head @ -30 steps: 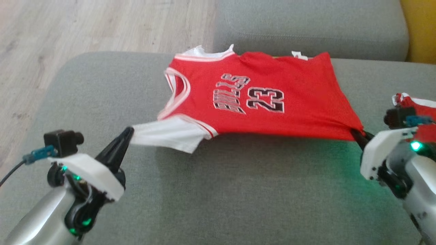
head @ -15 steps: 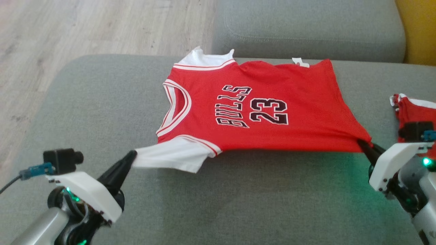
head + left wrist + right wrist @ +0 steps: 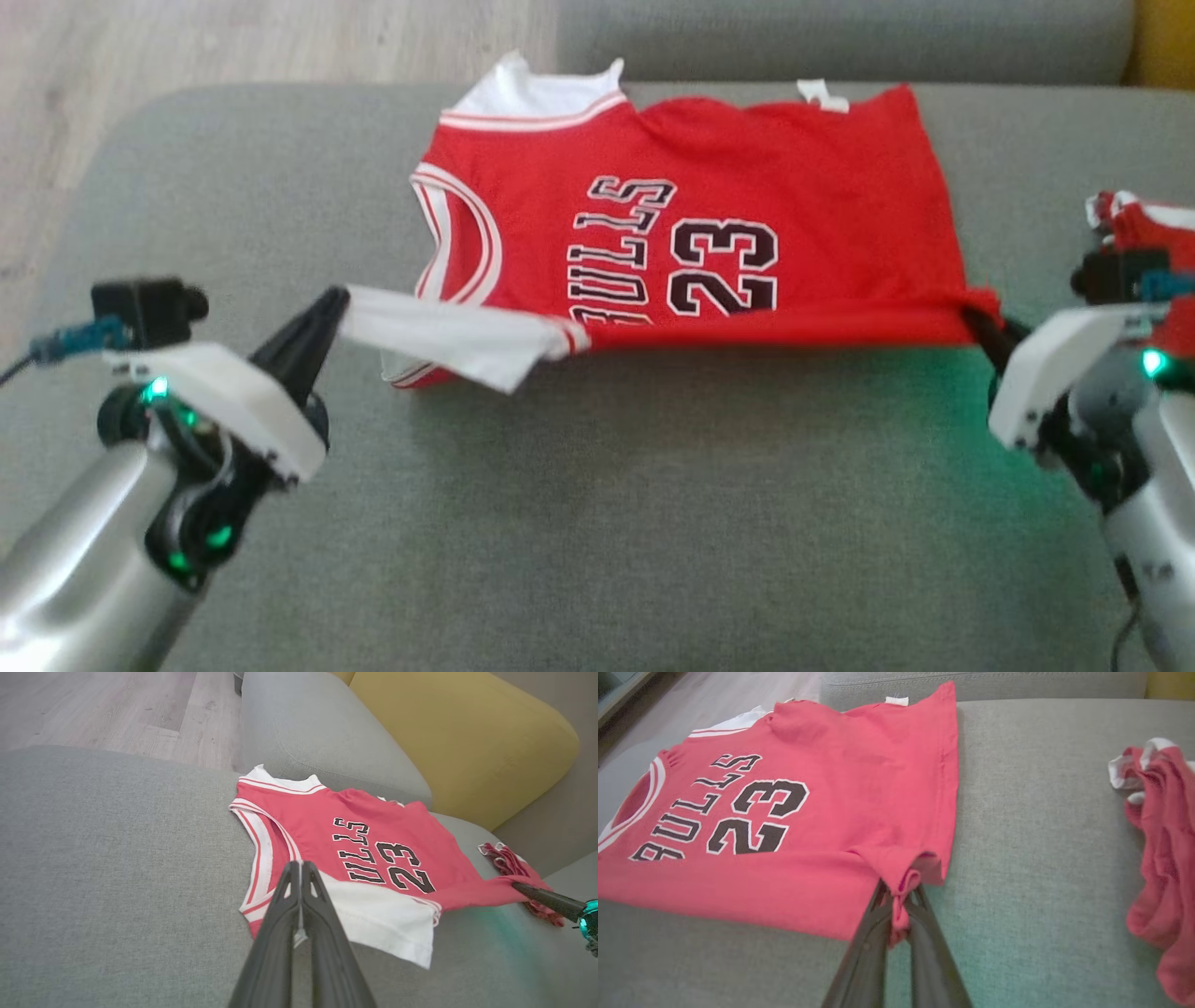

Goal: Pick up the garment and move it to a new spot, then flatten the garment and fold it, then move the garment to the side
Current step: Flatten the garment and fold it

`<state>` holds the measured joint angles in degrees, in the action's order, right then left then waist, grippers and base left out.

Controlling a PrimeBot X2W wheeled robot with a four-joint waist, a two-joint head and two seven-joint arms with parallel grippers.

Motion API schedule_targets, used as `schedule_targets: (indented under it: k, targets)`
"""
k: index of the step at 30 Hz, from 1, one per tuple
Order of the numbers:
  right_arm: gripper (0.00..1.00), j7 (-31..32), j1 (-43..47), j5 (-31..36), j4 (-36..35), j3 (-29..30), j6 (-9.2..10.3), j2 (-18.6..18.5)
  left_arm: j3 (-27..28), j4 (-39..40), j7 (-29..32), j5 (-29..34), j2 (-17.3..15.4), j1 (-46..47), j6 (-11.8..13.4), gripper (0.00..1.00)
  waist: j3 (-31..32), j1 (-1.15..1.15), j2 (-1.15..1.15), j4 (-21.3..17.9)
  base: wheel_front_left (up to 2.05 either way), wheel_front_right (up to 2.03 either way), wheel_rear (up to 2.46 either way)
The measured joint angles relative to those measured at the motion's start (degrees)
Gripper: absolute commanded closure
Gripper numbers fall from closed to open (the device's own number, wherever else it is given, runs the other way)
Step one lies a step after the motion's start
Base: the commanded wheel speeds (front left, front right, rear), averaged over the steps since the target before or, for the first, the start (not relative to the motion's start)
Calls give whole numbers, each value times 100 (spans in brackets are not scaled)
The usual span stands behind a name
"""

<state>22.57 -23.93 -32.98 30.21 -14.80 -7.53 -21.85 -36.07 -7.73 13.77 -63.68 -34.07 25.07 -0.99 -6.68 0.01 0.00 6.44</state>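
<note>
— What is under you?
— A wide grey fabric sofa seat (image 3: 597, 523), its grey backrest (image 3: 317, 732) beyond and a rounded yellow cushion (image 3: 467, 732) past that.

— And the garment?
— The red basketball jersey with white trim and black "BULLS 23" lettering (image 3: 794, 177) is spread over the far middle of the seat, with the neck hole to my left and the hem to my right. Its far edge lies at the foot of the backrest. Its near edge runs taut in a straight line between my two grippers, with shadow on the seat below it.

— What has each hand got?
— My left gripper (image 3: 331, 301) is closed tight on the end of the jersey's white sleeve (image 3: 448, 331), which stretches leftwards over the near part of the neck trim. In my left wrist view the two dark fingers (image 3: 327, 938) meet with a sliver of white cloth between them. My right gripper (image 3: 976, 322) is clamped on the near red hem corner (image 3: 906, 872), and the cloth is bunched and pinched between my fingers (image 3: 934, 961).

— Anything else?
— A crumpled red and white cloth (image 3: 1157, 826) lies on the seat to the right of my right gripper, apart from the jersey. A small white label (image 3: 822, 93) sticks out at the jersey's far edge
</note>
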Motion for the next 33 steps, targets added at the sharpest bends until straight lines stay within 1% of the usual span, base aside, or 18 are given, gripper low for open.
schedule_targets:
  k: [2, 5, 8, 15, 19, 20, 21, 22, 24, 26, 29, 31, 33]
  targets:
    - [100, 158, -195, 99, 5, 80, 0, 64, -69, -242, 118, 80, 82, 263, 1, 100, -126, 1, 0, -18, 0, 0, 0]
    - [100, 359, -441, 290, 49, 155, 0, 149, -253, -668, 236, 413, 146, 727, -12, 100, -313, 0, 0, -43, 0, 0, 0]
    - [100, 564, -684, 441, 199, 231, 0, 259, -381, -1143, 280, 735, 219, 1203, -112, 100, -497, 1, 0, -75, 0, 0, 0]
    - [100, 748, -1251, 743, 519, 320, 0, 478, -675, -2164, 164, 1283, 536, 2091, -381, 100, -880, 1, 0, -163, 0, 0, 0]
    - [100, 753, -1517, 898, 686, 321, 0, 548, -772, -2692, 26, 1443, 735, 2490, -465, 100, -1069, 0, 0, -212, 0, 0, 0]
    - [91, 746, -1582, 980, 759, 366, 0, 563, -835, -2788, 19, 1500, 765, 2583, -490, 100, -1115, 0, 0, -224, 0, 0, 0]
    - [0, 672, -1648, 1122, 832, 431, 0, 571, -851, -2886, -13, 1541, 803, 2672, -508, 68, -1163, 0, 0, -234, 0, 0, 0]
    - [0, 573, -1725, 1282, 901, 508, 0, 586, -849, -2996, -112, 1564, 858, 2762, -508, 0, -1212, 0, 0, -243, 0, 0, 0]
    - [0, 403, -1905, 1508, 1023, 642, 0, 650, -850, -3220, -291, 1684, 972, 2944, -467, 0, -1296, 1, 0, -256, 0, 0, 0]
    - [0, 181, -2095, 1633, 1135, 815, 0, 769, -856, -3487, -388, 1824, 1068, 3123, -299, 0, -1350, 1, 0, -264, 0, 0, 0]
    - [0, -258, -2326, 1823, 1230, 990, 0, 900, -778, -3776, -700, 1830, 1188, 3233, -120, 0, -1336, 0, 0, -269, 0, 0, 0]
    - [0, -612, -2410, 2002, 1249, 1035, 0, 903, -703, -3894, -1000, 1830, 1280, 3247, -53, 0, -1288, -1, 0, -261, 0, 0, 0]
    - [0, -1015, -2422, 2070, 1250, 1103, 0, 920, -595, -3960, -1307, 1809, 1399, 3248, -54, 0, -1219, 0, 0, -247, 0, 0, 0]
